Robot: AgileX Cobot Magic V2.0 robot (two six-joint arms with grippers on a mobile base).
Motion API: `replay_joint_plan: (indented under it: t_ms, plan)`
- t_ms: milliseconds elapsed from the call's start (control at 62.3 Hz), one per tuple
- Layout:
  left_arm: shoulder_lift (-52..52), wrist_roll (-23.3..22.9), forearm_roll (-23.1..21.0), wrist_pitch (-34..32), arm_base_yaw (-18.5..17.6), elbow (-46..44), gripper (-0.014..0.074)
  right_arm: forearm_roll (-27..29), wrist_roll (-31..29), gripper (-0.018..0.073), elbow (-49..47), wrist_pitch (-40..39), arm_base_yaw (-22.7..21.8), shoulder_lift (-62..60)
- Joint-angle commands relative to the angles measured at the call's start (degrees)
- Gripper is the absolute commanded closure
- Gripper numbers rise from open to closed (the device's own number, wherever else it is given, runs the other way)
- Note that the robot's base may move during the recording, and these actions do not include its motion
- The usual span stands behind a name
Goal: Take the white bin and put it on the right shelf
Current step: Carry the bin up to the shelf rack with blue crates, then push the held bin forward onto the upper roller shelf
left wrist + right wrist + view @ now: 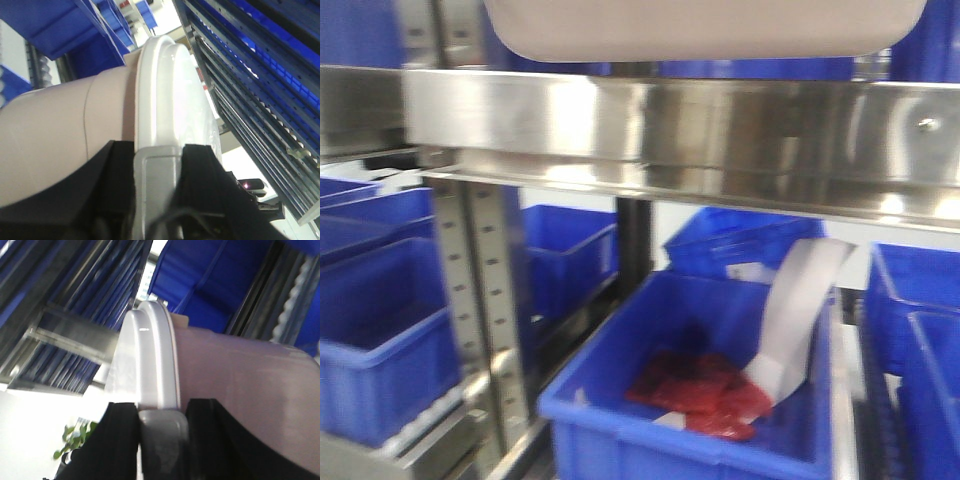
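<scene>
The white bin [705, 28] hangs at the top of the front view, its pale underside just above the shiny front rail of the right shelf [680, 135]. In the left wrist view the bin's pinkish side [60, 130] and glossy white lid rim [165, 100] fill the frame; my left gripper [159, 180] is shut on the grey latch tab at the lid's edge. In the right wrist view the bin wall [240, 375] and lid rim [157, 355] show likewise, with my right gripper [162, 440] shut on the opposite tab. Neither gripper shows in the front view.
Blue bins [380, 330] fill the lower shelves. One blue bin [690, 410] holds red material and a white paper strip [800, 310]. A perforated steel upright [485, 300] stands at left. Slatted shelf undersides [265, 85] run close beside the bin lid.
</scene>
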Motion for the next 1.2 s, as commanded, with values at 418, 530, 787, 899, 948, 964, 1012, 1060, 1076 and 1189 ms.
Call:
replay_joint_plan:
  t_ms: [418,530,787,899,948,964,1012,1060,1076,1189]
  plan:
    - [-3.1,0.8,-7.6,20.1,-3.2,-2.1,0.0714,5.6,0.5,0.05,-2.2,9.7,1.9,-1.9]
    - [-3.1,0.8,-7.6,20.1,-3.2,-2.1,0.0714,5.6,0.5,0.05,-2.2,9.7,1.9,-1.9]
    - [-3.1,0.8,-7.6,20.1,-3.2,-2.1,0.0714,5.6,0.5,0.05,-2.2,9.7,1.9,-1.9]
    - [-3.1,0.8,-7.6,20.1,-3.2,-2.1,0.0714,5.6,0.5,0.05,-2.2,9.7,1.9,-1.9]
    - [-3.1,0.8,-7.6,20.1,-3.2,-2.1,0.0714,5.6,0.5,0.05,-2.2,9.7,1.9,-1.9]
    - [-3.1,0.8,-7.6,20.1,-3.2,-2.1,0.0714,5.6,0.5,0.05,-2.2,9.7,1.9,-1.9]
    - [-3.1,0.8,-7.6,20.1,-3.2,-2.1,0.0714,5.6,0.5,0.05,-2.2,9.7,1.9,-1.9]
    - [-3.1,0.8,-7.6,20.1,-3.2,-2.1,0.0714,5.6,0.5,0.05,-2.2,9.7,1.9,-1.9]
    - [-3.1,0.8,-7.6,20.1,-3.2,-2.1,0.0714,5.6,0.5,0.05,-2.2,9.7,1.9,-1.9]
    - [-3.1,0.8,-7.6,20.1,-3.2,-2.1,0.0714,5.6,0.5,0.05,-2.2,9.7,1.9,-1.9]
